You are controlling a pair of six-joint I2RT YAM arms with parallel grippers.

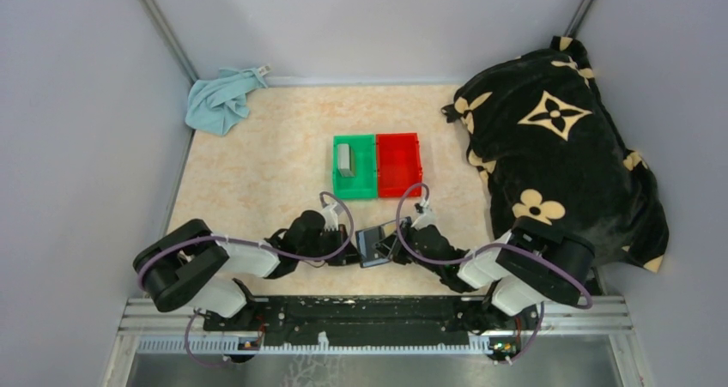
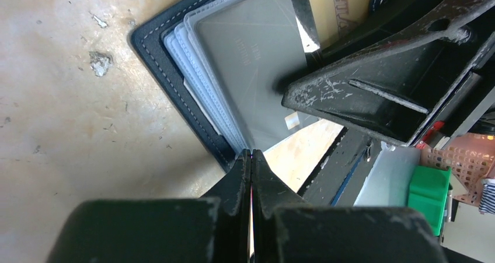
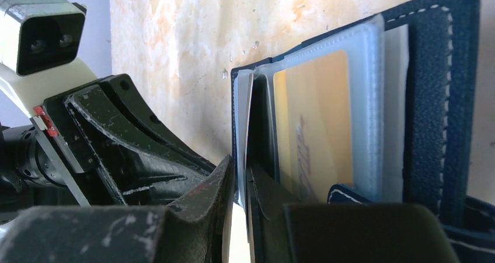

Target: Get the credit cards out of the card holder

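Card holder (image 1: 373, 246), open, edge pinched in right jaws

I see the green bin (image 1: 354, 166) and red bin (image 1: 399, 164) blocking beyond the card holder (image 1: 374, 246), the blanket (image 1: 549, 138) walling the right. The worktop (image 1: 257, 172) leftward lies open.

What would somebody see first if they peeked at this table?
Probably the big black flower-patterned blanket heaped at the right. Then the bright green bin and red bin side by side mid-table, and both arms meeting over the small navy card holder at the near edge.
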